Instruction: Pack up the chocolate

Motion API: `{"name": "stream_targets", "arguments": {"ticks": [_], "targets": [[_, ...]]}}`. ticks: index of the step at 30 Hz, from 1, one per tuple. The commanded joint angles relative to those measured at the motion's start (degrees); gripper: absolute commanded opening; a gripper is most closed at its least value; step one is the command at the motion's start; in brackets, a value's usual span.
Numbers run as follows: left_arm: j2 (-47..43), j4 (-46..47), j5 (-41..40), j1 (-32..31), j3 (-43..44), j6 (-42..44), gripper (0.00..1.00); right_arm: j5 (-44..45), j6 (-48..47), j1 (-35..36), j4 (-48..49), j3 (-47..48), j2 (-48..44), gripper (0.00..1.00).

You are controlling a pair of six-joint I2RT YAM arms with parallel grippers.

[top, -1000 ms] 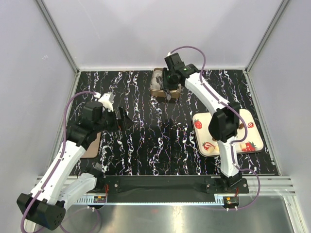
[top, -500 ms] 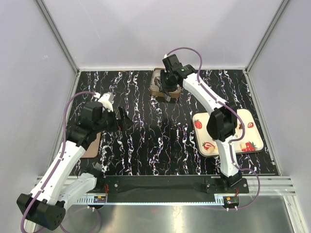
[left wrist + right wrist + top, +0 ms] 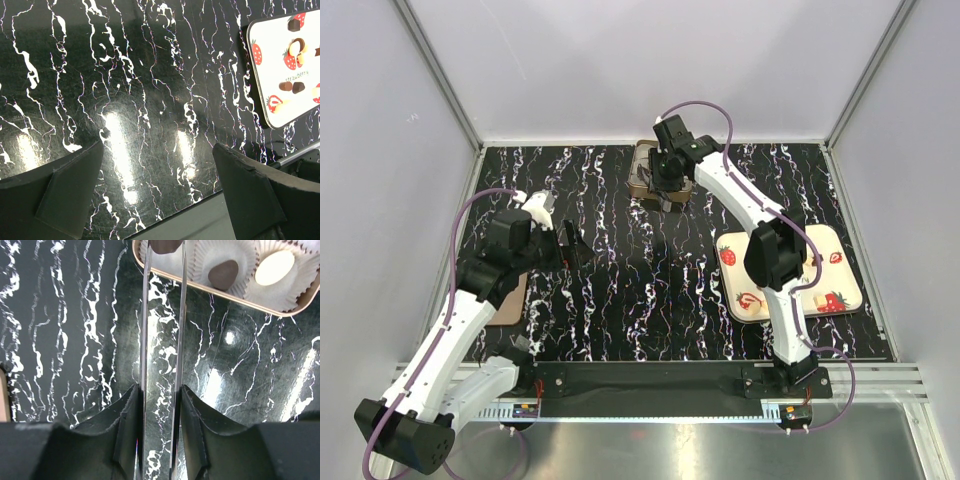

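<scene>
My right gripper (image 3: pixel 160 390) is shut on a pair of thin metal tongs (image 3: pixel 146 315), whose tips pinch a dark brown chocolate (image 3: pixel 165 245) over the near edge of a tan box (image 3: pixel 220 292). In the box, white paper cups hold another dark chocolate (image 3: pixel 223 274) and a cream one (image 3: pixel 274 267). From above, the right gripper (image 3: pixel 668 190) hangs at the box (image 3: pixel 642 172) at the table's far side. My left gripper (image 3: pixel 157 150) stands open over bare black marble, empty. More chocolates (image 3: pixel 292 86) lie on the white strawberry tray (image 3: pixel 265 75).
The white tray (image 3: pixel 845 262) sits at the right, beside the right arm's base link. A flat brown piece (image 3: pixel 510 300) lies at the left edge under the left arm. The table's near edge (image 3: pixel 200 210) shows just below the left fingers.
The right gripper has moved slightly lower over the box with the tongs. The left arm has not moved.
</scene>
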Motion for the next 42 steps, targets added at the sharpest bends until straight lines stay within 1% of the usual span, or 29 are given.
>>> {"name": "stream_targets", "arguments": {"ticks": [1, 10, 23, 31, 35, 36, 37, 39, 40, 41, 42], "targets": [[-0.4, 2.4, -0.4, 0.1, 1.5, 1.2, 0.99, 0.1, -1.3, 0.7, 0.9, -0.7, 0.1, 0.41], [-0.3, 2.4, -0.6, 0.1, 1.5, 1.2, 0.99, -0.3, -1.6, 1.1, 0.9, -0.2, 1.2, 0.44], [-0.3, 2.1, -0.6, 0.1, 2.3, 1.2, 0.99, 0.4, -2.3, 1.1, -1.0, 3.7, 1.8, 0.48], [-1.0, 1.4, -0.6, 0.1, 2.9, 1.2, 0.99, 4.7, -4.2, 1.0, -4.0, 9.1, 0.4, 0.49], [-1.6, 1.4, -0.6, 0.1, 3.0, 1.1, 0.99, 7.3, -4.7, 0.9, -8.5, 10.9, -1.8, 0.49], [-1.7, 1.3, -0.6, 0.1, 3.1, 1.1, 0.99, 7.8, -4.6, 0.8, -9.3, 10.6, -3.9, 0.49], [-1.7, 1.3, -0.4, 0.1, 3.2, 1.1, 0.99, 9.1, -4.3, 0.6, -10.0, 8.5, -5.3, 0.49], [-2.1, 1.3, -0.2, 0.1, 3.1, 0.8, 0.99, 10.3, -2.3, 0.0, -11.0, 3.9, -11.2, 0.49], [-2.3, 1.5, 0.0, 0.1, 2.9, 0.7, 0.99, 10.9, -1.6, -0.8, -10.6, -3.0, -13.9, 0.49], [-2.5, 1.6, 0.1, 0.0, 2.7, 0.5, 0.99, 11.3, 0.0, -1.4, -9.4, -6.7, -16.6, 0.49], [-2.7, 1.7, 0.1, 0.1, 2.5, 0.5, 0.99, 11.7, 0.9, -2.0, -9.0, -10.5, -22.1, 0.49]]}}
